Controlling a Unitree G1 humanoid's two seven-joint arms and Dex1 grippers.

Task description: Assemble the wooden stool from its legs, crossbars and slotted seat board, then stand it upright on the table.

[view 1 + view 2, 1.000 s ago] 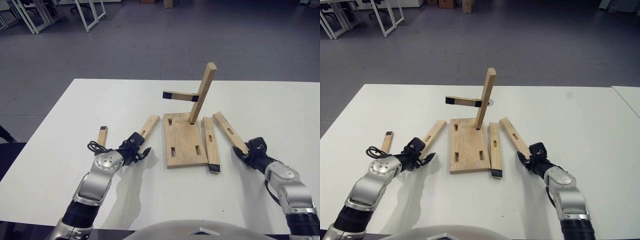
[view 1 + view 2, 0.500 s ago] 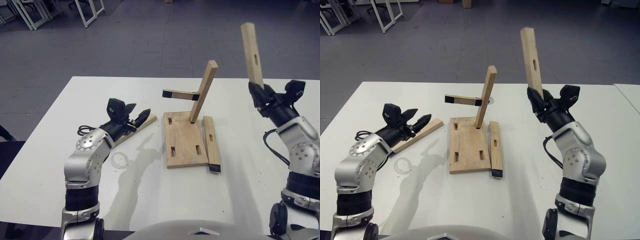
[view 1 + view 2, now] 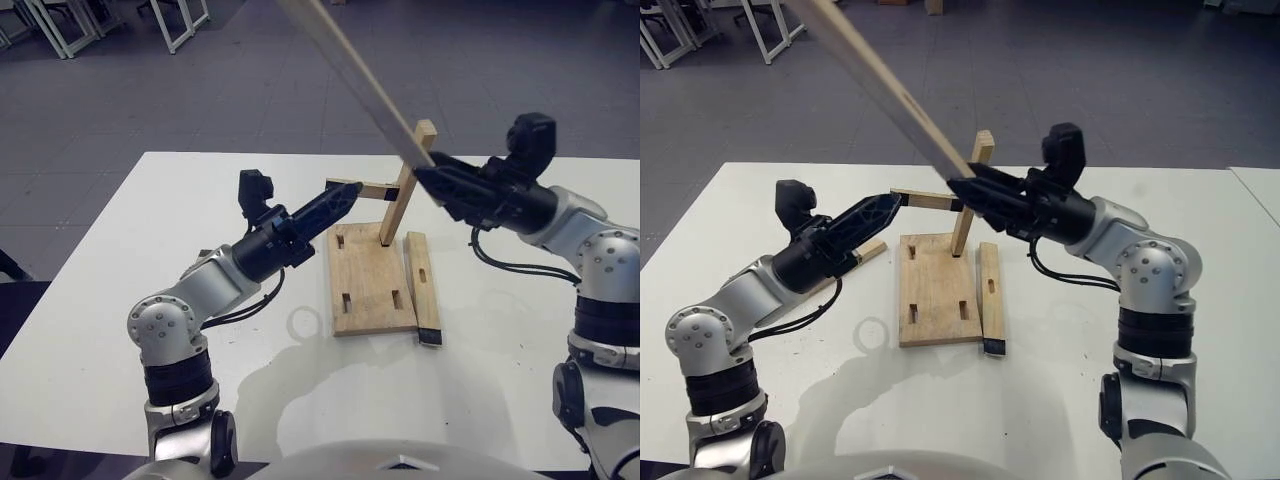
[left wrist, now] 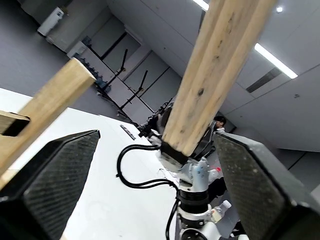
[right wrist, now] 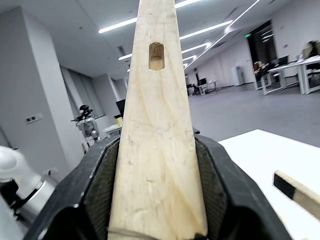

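The slotted seat board [image 3: 368, 285] lies flat mid-table. One leg [image 3: 406, 185] stands tilted in its far slot and carries a crossbar [image 3: 362, 189] with a black end. My left gripper [image 3: 342, 203] hovers open just beside that black end; its fingers [image 4: 55, 180] are spread with nothing between them. Over the board's far side, my right gripper [image 3: 965, 188] is shut on a long slotted leg [image 3: 880, 85] that slants up toward the left, and its pads [image 5: 102, 190] clamp the wood. A second leg [image 3: 423, 290] lies along the board's right edge. Another leg [image 3: 872, 252] lies partly hidden behind my left arm.
The white table [image 3: 520, 380] has free room at the front and on the right. Its far edge [image 3: 240, 156] meets an open grey floor. Table frames [image 3: 180, 25] stand far off at the back left.
My left arm swung up from the table's left side to the crossbar's black end. My right arm tipped its held leg from upright to slanting left over the board.
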